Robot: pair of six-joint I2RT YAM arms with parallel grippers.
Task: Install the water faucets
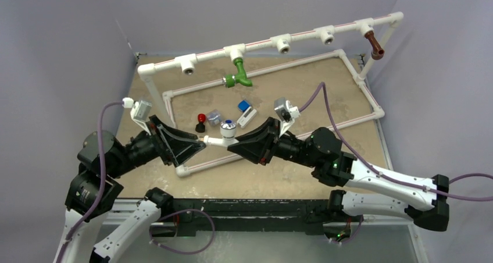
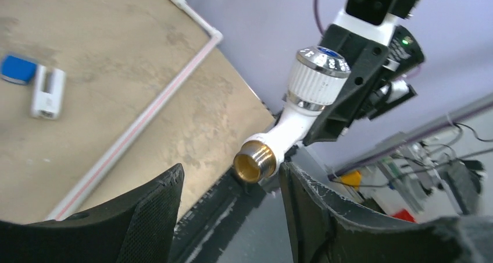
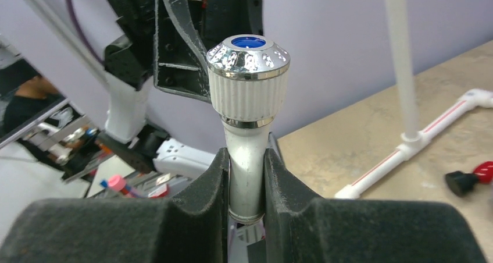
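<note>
Right jaws pinch the white faucet point(image 1: 225, 136) below its knob point(image 3: 248, 77), threaded brass end point(image 2: 254, 161) thrust out. Left jaws are spread around it, seemingly to regrip, toward the tabletop's point(image 1: 302, 84) near edge.

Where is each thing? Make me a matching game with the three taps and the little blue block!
Things:
1. green tap
2. brown tap
3. white tap
4. blue-and-white block

Places:
A. lying on the table
B. gripped in the right claw
C. at the far right tee of the pipe frame
D. under the second tee from the left

Pairs: 1-D, 2-C, 3-B, 4-A
</note>
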